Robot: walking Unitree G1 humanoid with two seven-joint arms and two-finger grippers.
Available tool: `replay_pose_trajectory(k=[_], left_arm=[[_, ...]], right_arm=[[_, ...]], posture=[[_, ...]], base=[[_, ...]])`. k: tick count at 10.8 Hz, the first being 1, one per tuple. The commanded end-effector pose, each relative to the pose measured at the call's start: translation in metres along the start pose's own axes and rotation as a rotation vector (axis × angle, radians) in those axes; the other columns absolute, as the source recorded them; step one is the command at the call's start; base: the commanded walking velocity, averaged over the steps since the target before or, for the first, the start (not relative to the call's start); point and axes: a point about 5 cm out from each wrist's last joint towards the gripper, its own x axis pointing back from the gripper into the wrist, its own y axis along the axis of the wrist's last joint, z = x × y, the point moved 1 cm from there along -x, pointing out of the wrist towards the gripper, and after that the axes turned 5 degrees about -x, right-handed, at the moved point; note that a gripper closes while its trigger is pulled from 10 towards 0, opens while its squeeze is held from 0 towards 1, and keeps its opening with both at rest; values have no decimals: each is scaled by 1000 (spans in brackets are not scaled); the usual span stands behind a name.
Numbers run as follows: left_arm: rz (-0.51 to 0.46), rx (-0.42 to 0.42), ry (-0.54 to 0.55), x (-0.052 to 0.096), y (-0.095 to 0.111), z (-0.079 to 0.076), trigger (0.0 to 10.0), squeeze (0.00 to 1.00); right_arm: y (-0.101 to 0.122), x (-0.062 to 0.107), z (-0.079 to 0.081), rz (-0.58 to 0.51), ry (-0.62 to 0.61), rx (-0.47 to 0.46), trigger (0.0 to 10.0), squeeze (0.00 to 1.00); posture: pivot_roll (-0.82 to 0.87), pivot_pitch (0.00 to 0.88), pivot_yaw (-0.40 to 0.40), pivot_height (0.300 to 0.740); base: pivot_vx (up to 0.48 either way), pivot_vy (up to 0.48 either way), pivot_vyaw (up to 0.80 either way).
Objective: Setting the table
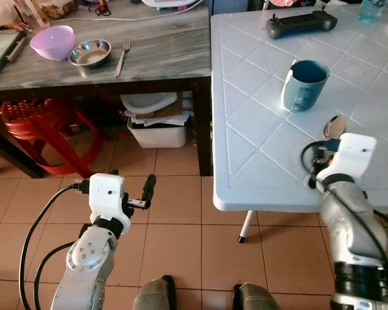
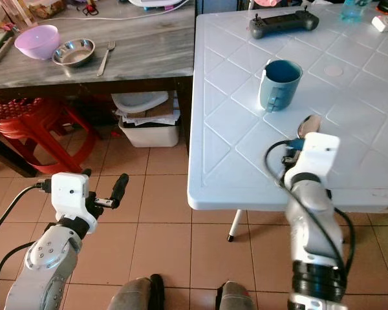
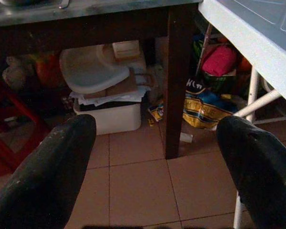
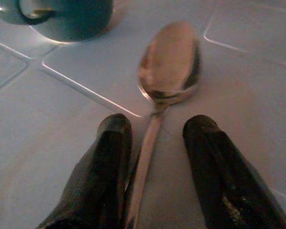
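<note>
You are facing the white plastic table [image 1: 258,139] on the right, where the teal mug [image 1: 306,84] is standing. Nearer, your right gripper [image 4: 155,138] is hovering with fingers spread, straddling the spoon [image 4: 167,76] handle. Your left gripper [image 3: 155,157] is hanging released over the floor tiles.
</note>
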Motion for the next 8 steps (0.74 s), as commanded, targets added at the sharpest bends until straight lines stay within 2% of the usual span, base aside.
replay_pose_trajectory(k=[1,4,8], left_arm=[[5,-18,9,3,1,4,10000,0],[5,-21,6,2,1,4,10000,0],[1,-1,-24,2,1,1,10000,0]], right_arm=[[-40,4,-11,202,-49,3,0,0],[-53,6,-14,299,-58,33,0,0],[-55,6,-15,310,-57,68,0,0]], posture=[[31,198,128,740],[32,194,128,740],[34,192,128,740]], base=[[0,0,0],[0,0,0],[0,0,0]])
